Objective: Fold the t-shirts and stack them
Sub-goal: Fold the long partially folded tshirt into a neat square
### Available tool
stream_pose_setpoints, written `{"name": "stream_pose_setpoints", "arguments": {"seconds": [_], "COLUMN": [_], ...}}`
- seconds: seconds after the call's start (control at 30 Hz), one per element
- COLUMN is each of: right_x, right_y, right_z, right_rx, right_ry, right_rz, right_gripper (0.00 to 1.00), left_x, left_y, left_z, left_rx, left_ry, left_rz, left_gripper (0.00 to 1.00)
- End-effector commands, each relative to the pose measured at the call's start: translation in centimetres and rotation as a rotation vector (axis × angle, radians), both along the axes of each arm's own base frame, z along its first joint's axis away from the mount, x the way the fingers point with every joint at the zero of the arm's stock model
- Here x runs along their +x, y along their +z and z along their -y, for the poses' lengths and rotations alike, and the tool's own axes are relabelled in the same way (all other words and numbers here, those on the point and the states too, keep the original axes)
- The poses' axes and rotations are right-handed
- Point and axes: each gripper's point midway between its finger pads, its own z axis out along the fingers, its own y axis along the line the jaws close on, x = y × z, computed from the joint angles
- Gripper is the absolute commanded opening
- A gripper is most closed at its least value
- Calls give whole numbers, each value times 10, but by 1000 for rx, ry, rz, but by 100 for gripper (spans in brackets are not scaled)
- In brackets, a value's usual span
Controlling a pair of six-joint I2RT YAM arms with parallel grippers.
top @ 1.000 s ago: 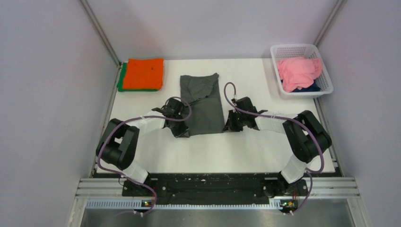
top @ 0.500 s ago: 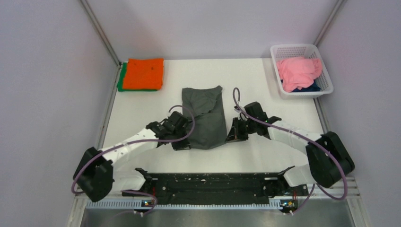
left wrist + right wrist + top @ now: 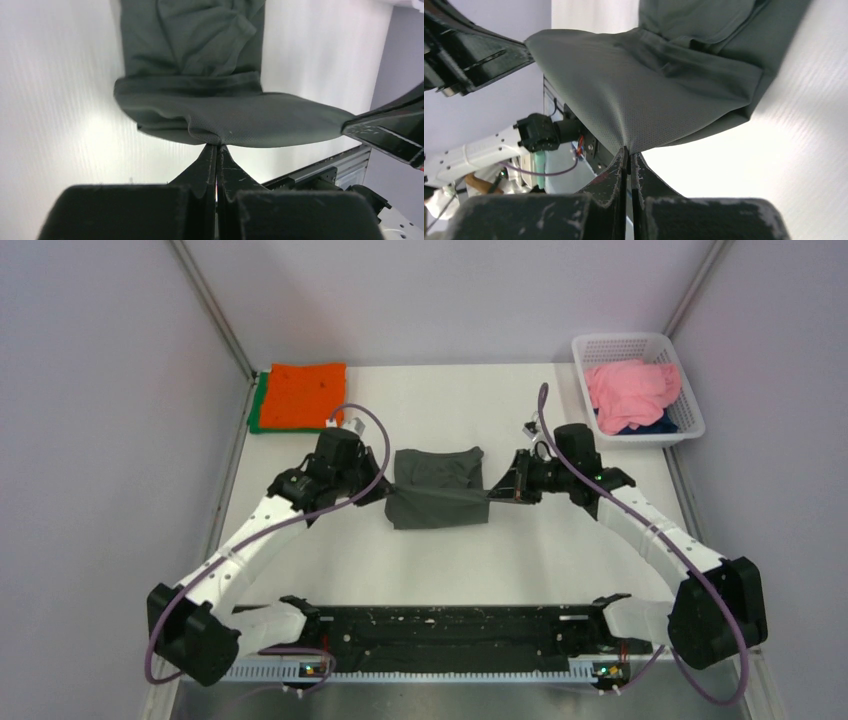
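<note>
The dark grey t-shirt (image 3: pixel 440 490) lies mid-table, its near edge raised and stretched between both grippers over its far half. My left gripper (image 3: pixel 386 492) is shut on the left corner of that edge; in the left wrist view the fingertips (image 3: pixel 217 146) pinch the grey cloth (image 3: pixel 210 115). My right gripper (image 3: pixel 492 490) is shut on the right corner, its tips (image 3: pixel 629 150) pinching the cloth (image 3: pixel 664 85). A folded orange t-shirt (image 3: pixel 304 395) lies on a green t-shirt (image 3: pixel 257 412) at the far left. Pink (image 3: pixel 630 390) and navy (image 3: pixel 655 425) t-shirts sit in the basket.
The white lattice basket (image 3: pixel 640 343) stands at the far right corner. Grey walls close in both sides and the back. The black rail with the arm bases (image 3: pixel 440 625) runs along the near edge.
Both grippers have moved away from the bases, carrying the grey shirt's near edge up and toward the far side. The shirt now looks about half as long.
</note>
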Motion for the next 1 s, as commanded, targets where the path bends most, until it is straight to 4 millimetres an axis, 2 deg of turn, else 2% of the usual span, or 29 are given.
{"name": "stream_pose_setpoints", "arguments": {"seconds": [0.0,0.17,0.4,0.57,0.7,0.8,0.9,0.97], "right_x": [28,49,88,116,151,181,206,223], "right_y": [16,17,31,30,17,5,-16,-38], "right_z": [-1,8,8,5,8,11,14,19], "right_rx": [58,62,69,73,66,42,9,-28], "right_ry": [-23,-73,-102,-112,-149,-188,-222,-247], "right_rz": [29,46,93,106,104,101,84,59], "right_gripper": [0,0,0,0,0,0,0,0], "left_x": [49,78,108,134,164,189,213,225], "left_y": [32,18,30,26,10,-5,-32,-53], "left_z": [26,28,17,7,-9,-11,-7,-9], "left_rx": [-42,-27,-52,-52,-48,-69,-91,-77], "left_ry": [-128,-163,-126,-83,-38,-46,-67,-66], "left_rz": [174,97,145,177,159,146,91,36], "left_gripper": [0,0,0,0,0,0,0,0]}}
